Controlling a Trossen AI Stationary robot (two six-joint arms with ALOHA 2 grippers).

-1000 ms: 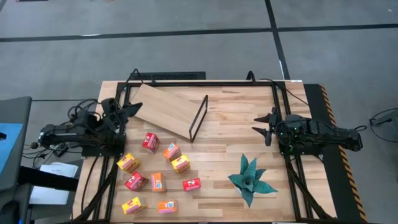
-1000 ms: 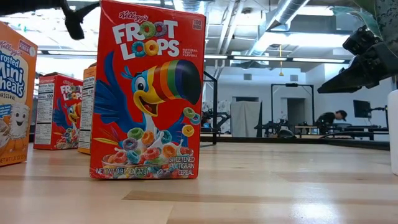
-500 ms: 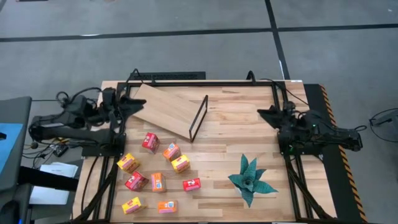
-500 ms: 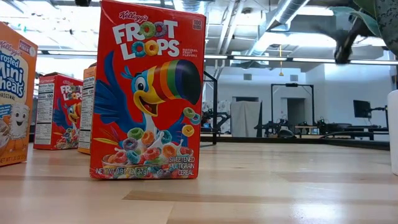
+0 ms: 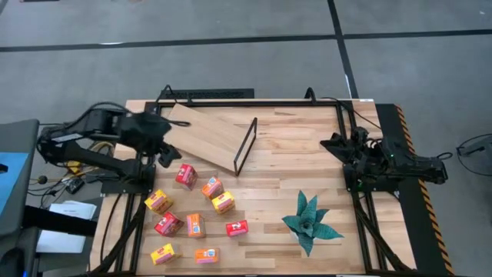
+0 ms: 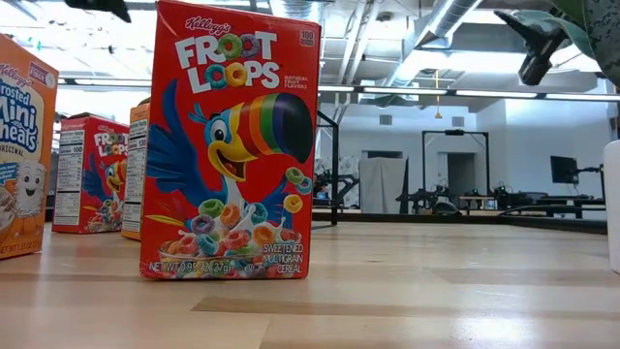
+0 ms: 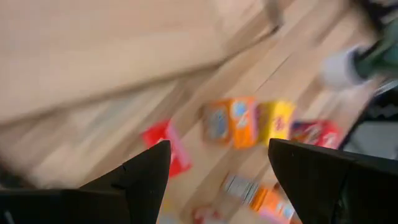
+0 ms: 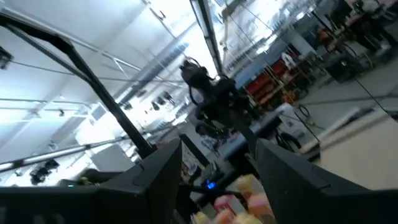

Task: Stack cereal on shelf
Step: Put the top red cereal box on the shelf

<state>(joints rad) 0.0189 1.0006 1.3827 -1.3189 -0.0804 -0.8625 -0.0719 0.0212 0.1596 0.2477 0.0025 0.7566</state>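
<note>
Shelf [image 5: 206, 135] bare; nine boxes [image 5: 195, 224] loose on table; left gripper [image 5: 164, 151] wide, empty, above them; right gripper [image 5: 336, 143] part open, idle.

Nine small red, orange and yellow cardboard cereal boxes [image 5: 194, 224] are scattered over the lower left of the high view, none stacked yet. The flat light-brown wooden shelf board [image 5: 206, 135] with its thin black frame is laid diagonally just above them.
</note>
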